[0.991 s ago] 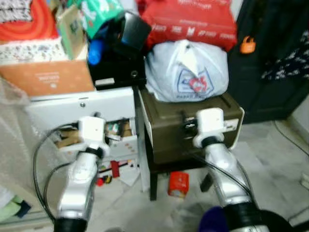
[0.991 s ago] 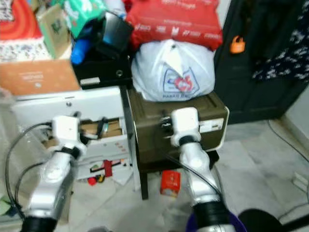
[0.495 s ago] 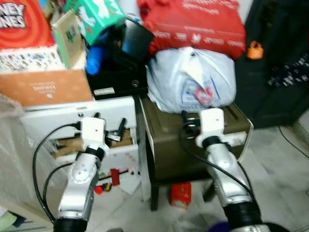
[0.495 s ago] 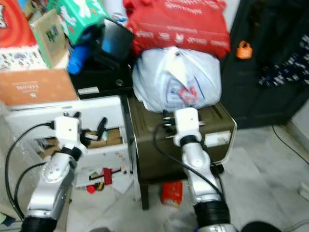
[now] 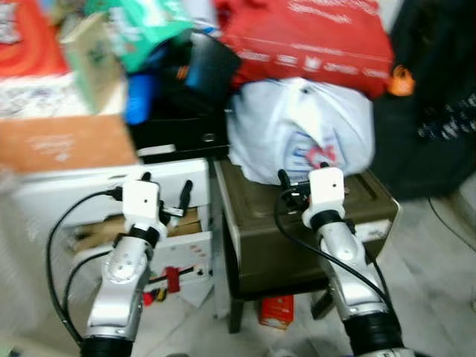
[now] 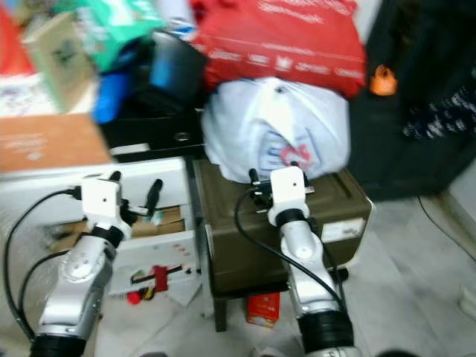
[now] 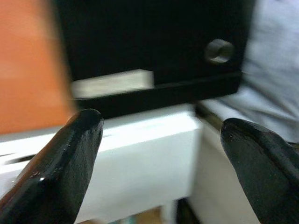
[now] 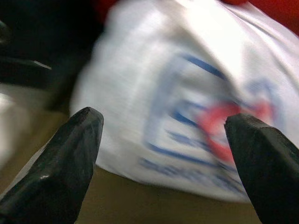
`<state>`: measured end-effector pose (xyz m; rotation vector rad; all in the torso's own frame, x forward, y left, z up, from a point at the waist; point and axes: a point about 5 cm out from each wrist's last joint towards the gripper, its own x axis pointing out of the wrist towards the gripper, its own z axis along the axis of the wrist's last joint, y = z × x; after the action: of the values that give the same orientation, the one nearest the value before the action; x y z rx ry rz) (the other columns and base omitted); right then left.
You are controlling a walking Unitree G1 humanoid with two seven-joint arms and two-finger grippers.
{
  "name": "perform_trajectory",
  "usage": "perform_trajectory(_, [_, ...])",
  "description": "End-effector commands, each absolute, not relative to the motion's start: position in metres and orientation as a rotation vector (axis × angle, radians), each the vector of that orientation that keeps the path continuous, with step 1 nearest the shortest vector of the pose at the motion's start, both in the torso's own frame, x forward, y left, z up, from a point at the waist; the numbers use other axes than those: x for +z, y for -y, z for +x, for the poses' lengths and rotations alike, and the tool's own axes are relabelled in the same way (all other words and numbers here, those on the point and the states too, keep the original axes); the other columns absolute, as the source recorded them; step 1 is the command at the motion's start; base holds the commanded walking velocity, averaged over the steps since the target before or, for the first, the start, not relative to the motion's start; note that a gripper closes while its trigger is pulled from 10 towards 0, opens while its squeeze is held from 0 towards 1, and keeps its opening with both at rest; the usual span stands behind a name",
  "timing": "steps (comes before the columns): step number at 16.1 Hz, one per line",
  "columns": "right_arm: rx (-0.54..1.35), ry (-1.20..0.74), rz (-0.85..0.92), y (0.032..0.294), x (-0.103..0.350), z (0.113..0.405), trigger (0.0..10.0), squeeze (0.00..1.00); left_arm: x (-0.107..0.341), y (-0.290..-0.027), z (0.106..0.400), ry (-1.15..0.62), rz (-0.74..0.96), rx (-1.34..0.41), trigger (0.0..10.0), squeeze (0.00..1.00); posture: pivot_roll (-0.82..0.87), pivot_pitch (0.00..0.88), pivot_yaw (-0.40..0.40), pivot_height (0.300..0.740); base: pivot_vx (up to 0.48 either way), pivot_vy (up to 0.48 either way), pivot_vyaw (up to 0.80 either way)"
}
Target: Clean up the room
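A white plastic bag [image 5: 301, 130] with a blue and red logo sits on an olive-brown cabinet [image 5: 297, 238], under a big red bag [image 5: 309, 37]. My right gripper [image 8: 163, 154] is open and empty, just in front of the white bag [image 8: 187, 102] near its base. To the left stands a white drawer unit [image 5: 97, 182] with an open, cluttered drawer [image 5: 190, 223]. In front of its top edge my left gripper [image 7: 159, 154] is open and empty, facing a black box [image 7: 154, 42]. A red packet [image 5: 277, 311] lies on the floor under the cabinet.
An orange cardboard box [image 5: 63, 141], a green package [image 5: 145, 22] and a blue bottle [image 5: 137, 93] are piled on the drawer unit. Papers and small red items [image 5: 171, 279] litter the floor below the drawer. A dark door [image 5: 439, 111] stands at the right.
The camera has shifted and blurred. Both grippers have moved forward: the right one is now up against the white bag, the left one level with the drawer unit's top.
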<state>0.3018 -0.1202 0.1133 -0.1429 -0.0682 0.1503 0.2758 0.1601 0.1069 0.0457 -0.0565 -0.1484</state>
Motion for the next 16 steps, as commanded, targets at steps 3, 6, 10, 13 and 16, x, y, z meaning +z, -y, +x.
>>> perform_trajectory(3, [0.196, 0.100, -0.147, 0.110, 0.121, 0.305, 10.0, 0.00, 0.114, -0.167, 0.279, 0.082, 0.090, -0.092, 10.0, 0.00, 0.04, 0.000, -0.006, 0.740, 0.000, 0.000, 0.80])
perform_trajectory(6, [0.201, 0.107, -0.144, 0.105, 0.122, 0.307, 10.0, 0.00, 0.115, -0.164, 0.276, 0.084, 0.073, -0.120, 10.0, 0.00, 0.06, 0.000, -0.008, 0.740, 0.000, 0.000, 0.80])
perform_trajectory(10, [0.203, 0.120, -0.137, 0.100, 0.127, 0.310, 10.0, 0.00, 0.119, -0.168, 0.276, 0.087, 0.092, -0.112, 10.0, 0.00, 0.09, 0.000, -0.004, 0.740, 0.000, 0.000, 0.80])
perform_trajectory(13, [0.175, 0.087, -0.133, 0.104, 0.118, 0.308, 10.0, 0.00, 0.112, -0.167, 0.271, 0.064, 0.088, -0.094, 10.0, 0.00, 0.09, 0.000, -0.008, 0.740, 0.000, 0.000, 0.80])
perform_trajectory(16, [0.155, 0.078, -0.120, 0.110, 0.114, 0.309, 10.0, 0.00, 0.113, -0.154, 0.278, 0.075, 0.098, -0.109, 10.0, 0.00, 0.07, 0.000, 0.005, 0.740, 0.000, 0.000, 0.53])
